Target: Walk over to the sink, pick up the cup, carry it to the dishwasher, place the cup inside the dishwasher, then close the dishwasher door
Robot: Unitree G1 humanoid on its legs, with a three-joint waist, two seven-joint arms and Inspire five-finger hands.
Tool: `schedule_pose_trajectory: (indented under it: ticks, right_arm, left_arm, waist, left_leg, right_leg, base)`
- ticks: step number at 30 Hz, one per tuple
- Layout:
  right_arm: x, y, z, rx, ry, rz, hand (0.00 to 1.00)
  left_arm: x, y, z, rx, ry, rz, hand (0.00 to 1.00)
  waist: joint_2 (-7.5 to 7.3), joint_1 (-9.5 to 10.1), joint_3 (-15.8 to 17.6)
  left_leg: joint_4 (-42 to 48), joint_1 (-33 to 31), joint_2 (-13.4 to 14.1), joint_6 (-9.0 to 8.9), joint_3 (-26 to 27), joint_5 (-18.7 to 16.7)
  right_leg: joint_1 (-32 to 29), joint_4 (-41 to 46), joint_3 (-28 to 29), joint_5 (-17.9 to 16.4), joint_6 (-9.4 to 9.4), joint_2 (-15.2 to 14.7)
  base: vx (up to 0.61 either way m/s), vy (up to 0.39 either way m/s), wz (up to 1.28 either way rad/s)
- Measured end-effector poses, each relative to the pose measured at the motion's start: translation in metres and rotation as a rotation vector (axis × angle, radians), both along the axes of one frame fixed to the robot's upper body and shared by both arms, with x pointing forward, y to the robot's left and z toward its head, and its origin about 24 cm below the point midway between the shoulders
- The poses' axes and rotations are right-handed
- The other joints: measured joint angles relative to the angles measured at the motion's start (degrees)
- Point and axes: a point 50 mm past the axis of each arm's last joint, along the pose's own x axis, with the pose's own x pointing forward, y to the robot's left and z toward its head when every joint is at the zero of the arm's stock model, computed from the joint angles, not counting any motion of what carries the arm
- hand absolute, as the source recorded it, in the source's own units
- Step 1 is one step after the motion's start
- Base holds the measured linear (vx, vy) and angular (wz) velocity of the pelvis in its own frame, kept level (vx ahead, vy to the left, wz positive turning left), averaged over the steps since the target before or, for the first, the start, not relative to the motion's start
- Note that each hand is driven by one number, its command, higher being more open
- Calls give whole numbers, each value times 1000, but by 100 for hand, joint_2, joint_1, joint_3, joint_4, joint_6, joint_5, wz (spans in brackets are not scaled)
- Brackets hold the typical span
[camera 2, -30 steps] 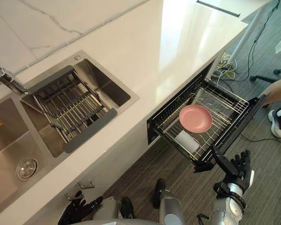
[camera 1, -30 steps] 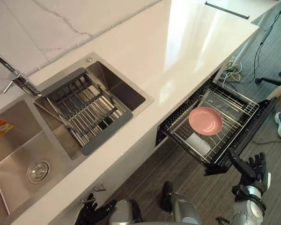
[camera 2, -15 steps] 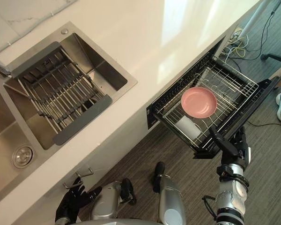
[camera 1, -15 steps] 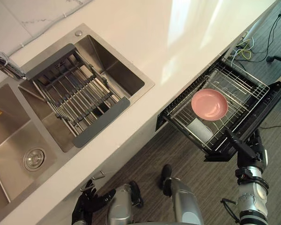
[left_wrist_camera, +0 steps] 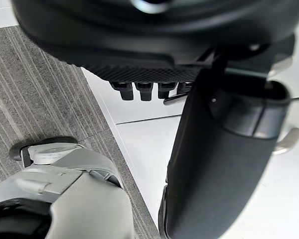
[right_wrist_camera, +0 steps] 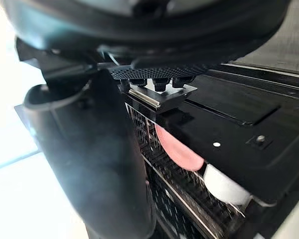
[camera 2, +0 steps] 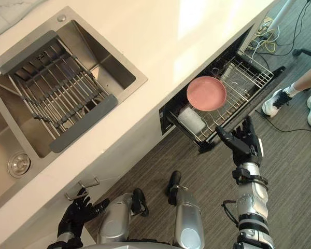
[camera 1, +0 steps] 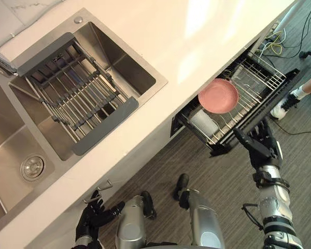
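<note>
The white cup (camera 1: pixel 203 122) lies on its side in the wire rack (camera 1: pixel 249 85) of the dishwasher, next to a pink plate (camera 1: pixel 218 96). In the right wrist view the cup (right_wrist_camera: pixel 226 186) and the plate (right_wrist_camera: pixel 179 147) show behind the dark dishwasher door (right_wrist_camera: pixel 239 99). My right hand (camera 1: pixel 259 145) is open, with its straight fingers (right_wrist_camera: pixel 154 82) against the door's (camera 1: pixel 225 147) front edge. The rack sits partly under the counter. My left hand (camera 1: pixel 93 220) hangs open low beside the cabinet front, holding nothing.
A double steel sink (camera 1: pixel 160 83) with a grey roll-up drying rack (camera 1: pixel 72 93) and a faucet (camera 1: pixel 0 62) is set in the white counter (camera 1: pixel 197 31). A person's legs and shoes (camera 1: pixel 293 98) stand right of the dishwasher. Cables (camera 1: pixel 277 44) lie on the floor there.
The camera has shifted. The dishwasher rack and door have slid in towards the counter, with my right hand following up against the door's edge. The person's feet have come closer.
</note>
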Motion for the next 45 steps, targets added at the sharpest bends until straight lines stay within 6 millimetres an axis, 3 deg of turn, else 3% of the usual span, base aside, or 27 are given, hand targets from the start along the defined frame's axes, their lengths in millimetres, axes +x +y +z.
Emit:
schedule_pose_trajectory:
  ticks: [7,16,25,28,31,35,41,45]
  right_arm:
    - [30,27,20,-18,-36,156,100]
    - [79,78,64,-65,-135,375,100]
    - [79,70,62,-13,-130,373,100]
    - [78,70,62,-19,-134,382,100]
    - [71,67,58,-63,-124,385,100]
    - [43,61,42,-154,-130,395,100]
    - [-12,48,-22,-313,162,335,100]
    - [-56,53,-60,-393,352,295,100]
  left_arm:
    - [12,-2,2,-14,-25,-4,100]
    - [29,-4,7,-33,-78,1,100]
    - [33,-6,7,-52,-88,12,100]
    - [31,-5,6,-48,-87,16,100]
    - [29,-2,5,-38,-77,17,100]
    - [19,-5,-2,-47,-34,29,100]
    - [-15,-8,-18,-29,107,-11,100]
    - [-46,-10,-25,-20,200,-28,100]
  waist:
    - [-4,64,7]
    - [-17,75,71]
    - [-21,58,74]
    - [-21,66,74]
    - [-18,86,72]
    - [35,83,-6]
    - [-9,14,-630]
    - [-100,-125,-1048]
  left_leg:
    - [-23,-95,-64,-4,-200,123]
    - [-63,-301,-157,-3,-467,292]
    - [-253,-332,-228,-48,-830,479]
    - [-316,-328,-177,-82,-904,500]
    - [-399,-204,-129,-124,-987,521]
    - [-649,114,-243,-244,-1148,565]
    - [-1186,583,-533,-152,-1292,606]
    - [-1687,1000,-695,-21,-1146,693]
  right_leg:
    - [1,58,-160,-27,-41,-101]
    - [-82,126,-374,-51,-112,-227]
    - [67,-35,-645,-51,-152,-218]
    - [177,-292,-688,36,-160,-84]
    - [409,-573,-728,143,-212,70]
    - [743,-847,-722,209,-141,146]
    - [1189,-1373,-604,466,86,158]
    - [1537,-1898,-468,719,245,173]
  base:
    - [-13,-34,16]
    - [-20,-32,14]
    - [-10,-47,14]
    - [-6,-50,-1]
    - [36,-32,0]
    - [72,18,0]
    - [105,137,-5]
    - [71,144,-12]
